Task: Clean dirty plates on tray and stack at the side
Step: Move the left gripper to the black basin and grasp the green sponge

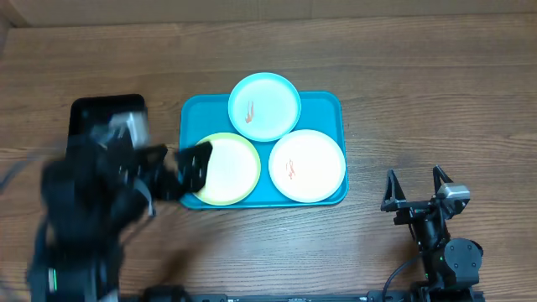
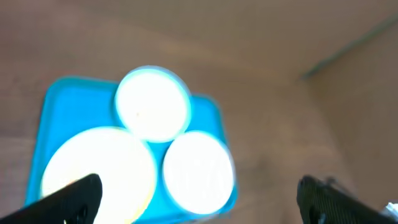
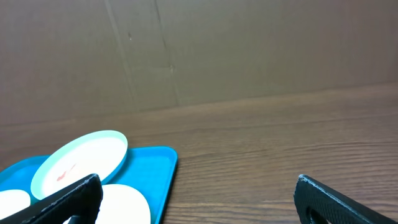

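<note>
The turquoise tray [image 1: 327,104] lies mid-table and holds three plates. The light blue plate [image 1: 264,106] rests at the back on the other two and has an orange-red smear. The yellow-green plate [image 1: 226,169] is front left. The white plate [image 1: 307,165] is front right, also smeared. My left gripper [image 1: 180,172] is open and blurred, its fingers at the tray's left edge over the yellow-green plate. My right gripper [image 1: 417,186] is open and empty, right of the tray. The left wrist view shows the tray [image 2: 56,102] and plates washed out.
A black rectangular tray [image 1: 84,113] lies at the left, partly under my left arm. A brown cardboard wall [image 3: 249,50] stands behind the table. Bare wood tabletop [image 1: 436,101] lies right of the turquoise tray.
</note>
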{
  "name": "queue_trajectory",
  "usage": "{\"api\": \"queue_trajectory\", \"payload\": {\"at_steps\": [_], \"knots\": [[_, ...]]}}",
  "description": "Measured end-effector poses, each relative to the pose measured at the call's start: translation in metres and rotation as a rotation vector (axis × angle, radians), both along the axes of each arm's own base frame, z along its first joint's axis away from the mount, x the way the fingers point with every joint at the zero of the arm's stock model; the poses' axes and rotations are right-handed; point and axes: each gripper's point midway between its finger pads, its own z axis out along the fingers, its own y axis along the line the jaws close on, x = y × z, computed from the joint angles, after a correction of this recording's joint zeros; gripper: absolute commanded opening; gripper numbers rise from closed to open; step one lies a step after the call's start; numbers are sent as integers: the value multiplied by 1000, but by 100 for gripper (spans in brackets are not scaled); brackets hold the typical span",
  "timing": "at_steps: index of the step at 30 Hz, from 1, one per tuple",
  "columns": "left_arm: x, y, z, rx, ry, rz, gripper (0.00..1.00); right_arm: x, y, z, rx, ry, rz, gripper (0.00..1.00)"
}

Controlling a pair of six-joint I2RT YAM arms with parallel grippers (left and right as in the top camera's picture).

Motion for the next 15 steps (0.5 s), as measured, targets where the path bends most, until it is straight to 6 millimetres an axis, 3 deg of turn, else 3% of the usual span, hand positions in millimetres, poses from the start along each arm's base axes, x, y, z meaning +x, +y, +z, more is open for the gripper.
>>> {"api": "queue_trajectory", "payload": {"at_steps": [4,11,15], "knots": [[45,18,-24,113,166,17,100,0,0,0,0,0,0,100],[110,114,-51,293,319,359,100,0,0,0,0,0,0,100],[128,150,-94,337,443,449,100,0,0,0,0,0,0,100]]}}
